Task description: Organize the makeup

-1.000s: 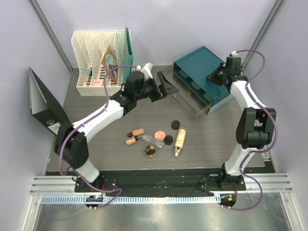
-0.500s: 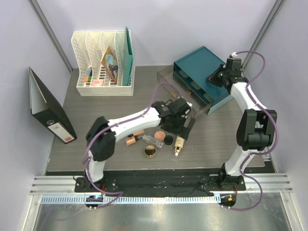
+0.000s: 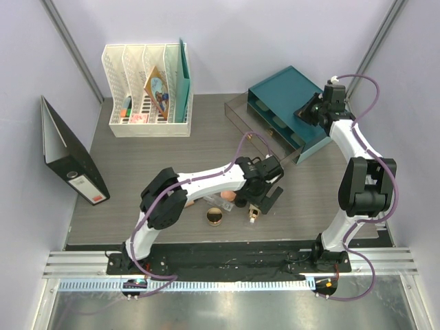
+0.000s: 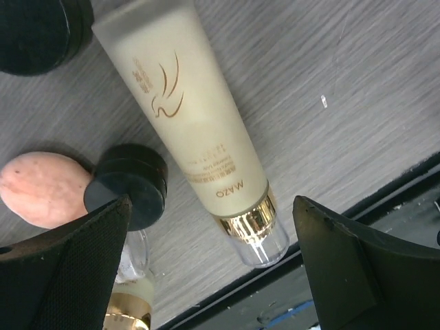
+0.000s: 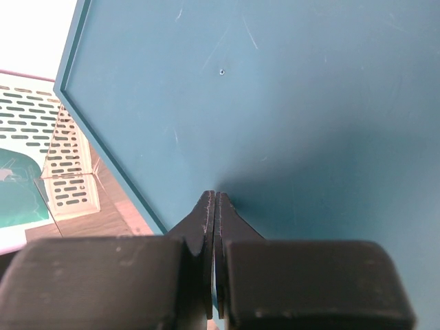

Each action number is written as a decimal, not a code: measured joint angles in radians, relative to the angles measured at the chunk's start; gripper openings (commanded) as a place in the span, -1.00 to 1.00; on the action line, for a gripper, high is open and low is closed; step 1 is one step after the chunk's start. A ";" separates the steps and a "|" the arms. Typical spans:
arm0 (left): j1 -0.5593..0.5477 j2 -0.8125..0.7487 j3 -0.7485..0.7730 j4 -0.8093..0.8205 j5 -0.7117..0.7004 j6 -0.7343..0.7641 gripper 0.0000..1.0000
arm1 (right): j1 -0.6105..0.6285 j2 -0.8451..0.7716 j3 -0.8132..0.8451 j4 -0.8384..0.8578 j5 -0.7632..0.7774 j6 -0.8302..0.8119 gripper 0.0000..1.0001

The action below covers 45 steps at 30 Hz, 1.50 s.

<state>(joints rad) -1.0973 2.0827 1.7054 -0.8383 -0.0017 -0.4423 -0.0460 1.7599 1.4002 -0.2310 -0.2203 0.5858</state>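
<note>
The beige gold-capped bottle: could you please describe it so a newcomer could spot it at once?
From the teal drawer unit at the back right, come forward to the makeup cluster near the table's front edge. The beige bottle lies flat under the open left gripper: a long slim piece, gold-collared, unlike the round black pots beside it.

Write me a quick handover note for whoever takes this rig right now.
Left gripper: open, straddling the beige bottle, not closed on it.
Right gripper: shut, empty, over the teal drawer unit.
Makeup: bottle, black pot, coral compact and gold jar lie loose on the table, near the front.
Done: nothing visibly put away.
Left: grasp the bottle, then sort the rest.
</note>
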 measured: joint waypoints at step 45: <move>-0.024 -0.182 0.162 0.071 -0.138 0.128 -1.00 | -0.002 -0.002 -0.013 0.019 -0.022 0.001 -0.98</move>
<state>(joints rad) -1.1213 1.9011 1.8671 -0.7670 -0.1402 -0.3145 -0.0483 1.7580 1.3872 -0.2115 -0.2420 0.5865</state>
